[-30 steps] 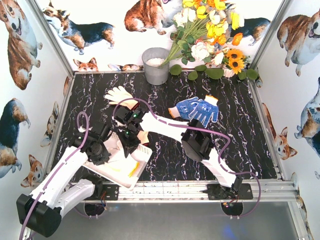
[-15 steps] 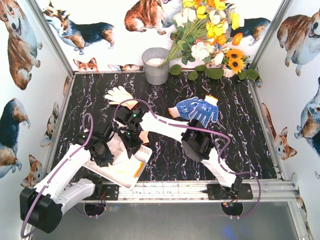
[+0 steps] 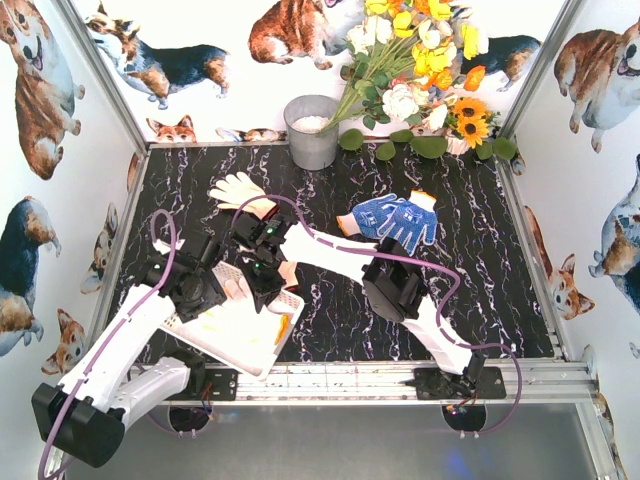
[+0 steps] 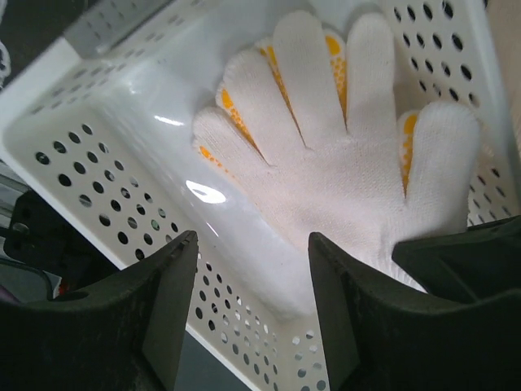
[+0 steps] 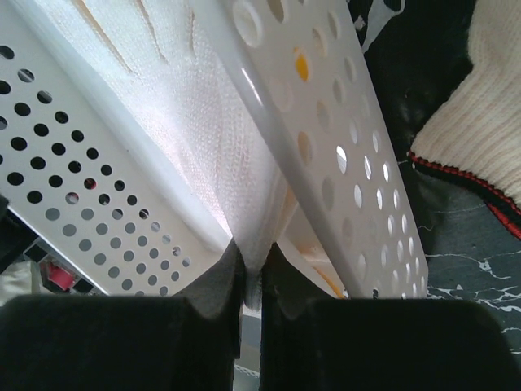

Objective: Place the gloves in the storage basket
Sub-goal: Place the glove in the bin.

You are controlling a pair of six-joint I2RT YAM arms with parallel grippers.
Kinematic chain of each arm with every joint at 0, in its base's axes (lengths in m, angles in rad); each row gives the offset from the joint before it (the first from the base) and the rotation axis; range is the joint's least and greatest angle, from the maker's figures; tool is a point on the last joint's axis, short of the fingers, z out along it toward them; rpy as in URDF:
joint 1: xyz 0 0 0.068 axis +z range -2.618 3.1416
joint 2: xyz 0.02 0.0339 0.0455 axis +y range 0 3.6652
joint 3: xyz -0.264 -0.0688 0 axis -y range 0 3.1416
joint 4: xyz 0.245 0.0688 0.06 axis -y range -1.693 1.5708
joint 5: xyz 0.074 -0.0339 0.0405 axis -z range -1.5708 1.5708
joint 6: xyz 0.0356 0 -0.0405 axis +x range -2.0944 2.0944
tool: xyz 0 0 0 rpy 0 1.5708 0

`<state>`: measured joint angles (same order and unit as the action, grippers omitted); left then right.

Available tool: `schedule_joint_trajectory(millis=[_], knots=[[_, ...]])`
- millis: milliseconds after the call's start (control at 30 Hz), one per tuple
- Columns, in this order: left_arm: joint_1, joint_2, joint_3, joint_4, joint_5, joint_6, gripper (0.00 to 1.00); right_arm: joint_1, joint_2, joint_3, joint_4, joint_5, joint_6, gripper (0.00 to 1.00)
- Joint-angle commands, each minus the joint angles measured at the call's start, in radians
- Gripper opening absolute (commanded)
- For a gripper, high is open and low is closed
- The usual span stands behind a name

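The white storage basket [image 3: 256,366] sits at the near left of the table. Inside it lies a white glove [image 4: 342,163] with yellow-orange dots, palm flat on the floor of the basket [image 4: 98,171]. My left gripper [image 4: 252,305] hovers open just above that glove with nothing between its fingers. My right gripper [image 5: 256,265] is shut on a fold of white glove fabric [image 5: 203,122] that hangs by the basket wall [image 5: 326,155]. A cream glove [image 3: 238,188] lies further back on the table, and a blue dotted pair [image 3: 395,218] lies at centre right.
A grey metal bucket [image 3: 312,130] stands at the back beside a bunch of flowers [image 3: 420,70]. A cream cuff with red trim [image 5: 480,138] lies on the black marble just outside the basket. Both arms crowd over the basket's far end.
My left gripper has opened and let go of the white glove, which now rests in the basket. The left arm has shifted slightly back. The right gripper stays shut in place.
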<state>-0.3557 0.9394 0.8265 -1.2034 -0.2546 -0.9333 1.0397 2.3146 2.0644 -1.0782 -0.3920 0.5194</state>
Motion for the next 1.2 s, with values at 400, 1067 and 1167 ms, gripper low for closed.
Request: schedule_joint_trajectory(millis=[400, 1067, 1167], knots=[[0.012, -0.021, -0.057, 0.093, -0.010, -0.025, 0.39, 0.031, 0.011, -0.049, 0.201, 0.024, 0.129, 0.00], [0.012, -0.093, 0.020, 0.065, -0.150, 0.012, 0.45, 0.037, -0.150, -0.067, 0.217, 0.077, 0.063, 0.48], [0.011, -0.107, 0.039, 0.065, -0.163, 0.040, 0.47, 0.037, -0.183, -0.069, 0.190, 0.126, 0.047, 0.49]])
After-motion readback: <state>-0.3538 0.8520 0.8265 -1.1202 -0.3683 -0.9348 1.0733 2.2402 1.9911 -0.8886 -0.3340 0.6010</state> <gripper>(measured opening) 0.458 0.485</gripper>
